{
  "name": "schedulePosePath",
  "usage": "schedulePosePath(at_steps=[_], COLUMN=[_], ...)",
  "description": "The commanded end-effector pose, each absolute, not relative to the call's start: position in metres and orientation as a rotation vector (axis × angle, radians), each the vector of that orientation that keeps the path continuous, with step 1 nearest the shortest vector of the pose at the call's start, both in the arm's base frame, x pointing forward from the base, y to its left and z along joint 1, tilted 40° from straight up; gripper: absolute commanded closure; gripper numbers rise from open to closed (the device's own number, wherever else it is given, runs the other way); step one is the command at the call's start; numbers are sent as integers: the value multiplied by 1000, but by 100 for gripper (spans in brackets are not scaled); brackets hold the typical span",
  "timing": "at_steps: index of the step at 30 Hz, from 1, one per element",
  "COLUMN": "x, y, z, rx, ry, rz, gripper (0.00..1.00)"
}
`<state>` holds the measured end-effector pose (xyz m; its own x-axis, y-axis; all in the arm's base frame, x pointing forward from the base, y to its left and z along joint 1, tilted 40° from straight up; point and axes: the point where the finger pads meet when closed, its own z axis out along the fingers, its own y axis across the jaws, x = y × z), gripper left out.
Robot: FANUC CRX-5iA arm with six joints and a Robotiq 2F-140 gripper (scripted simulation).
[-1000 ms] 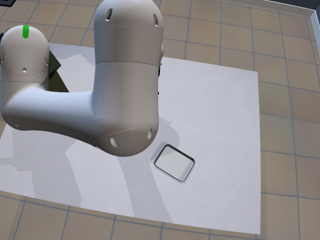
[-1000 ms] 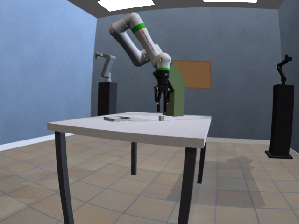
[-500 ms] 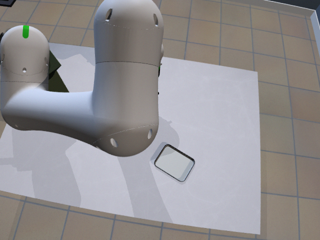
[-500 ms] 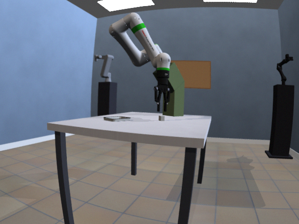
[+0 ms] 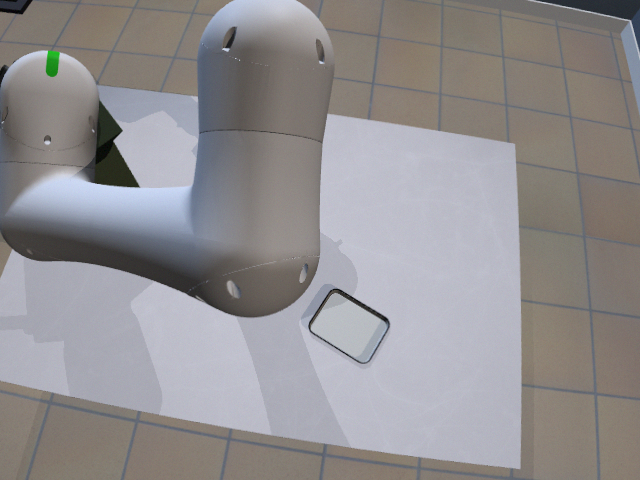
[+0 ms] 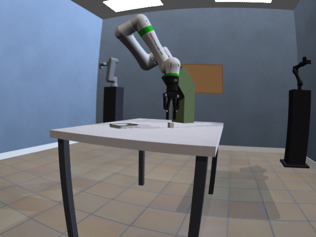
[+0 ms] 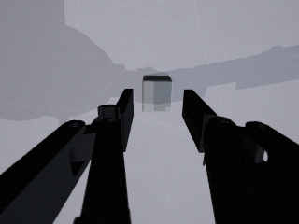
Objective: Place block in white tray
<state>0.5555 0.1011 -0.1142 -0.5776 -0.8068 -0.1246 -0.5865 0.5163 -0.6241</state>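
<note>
A small pale grey block [image 7: 156, 93] lies on the white table top; it also shows in the exterior view [image 6: 170, 124]. My gripper [image 7: 158, 103] hangs above it with its black fingers partly open and nothing between them; the block lies ahead of the fingertips. In the side view the gripper [image 6: 171, 114] stands just above the block and a little behind it. The white tray [image 5: 348, 325] with a dark rim lies flat on the table, apart from the block, left of it in the side view [image 6: 123, 125]. In the overhead view the arm hides the block and the gripper.
A green block-shaped pedestal [image 6: 186, 97] stands at the table's far side, right behind the gripper. The robot's large white arm [image 5: 206, 170] covers the left half of the overhead view. Two dark pedestals stand on the floor away from the table.
</note>
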Motion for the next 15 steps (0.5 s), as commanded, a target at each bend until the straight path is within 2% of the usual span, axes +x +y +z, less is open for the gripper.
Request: schedulePosePath(at_steps=[1, 15], x=[558, 563], y=[100, 97], z=[-117, -125], rx=[-1148, -1148], ry=[2359, 2359], rz=[-750, -750], gripper=[61, 61])
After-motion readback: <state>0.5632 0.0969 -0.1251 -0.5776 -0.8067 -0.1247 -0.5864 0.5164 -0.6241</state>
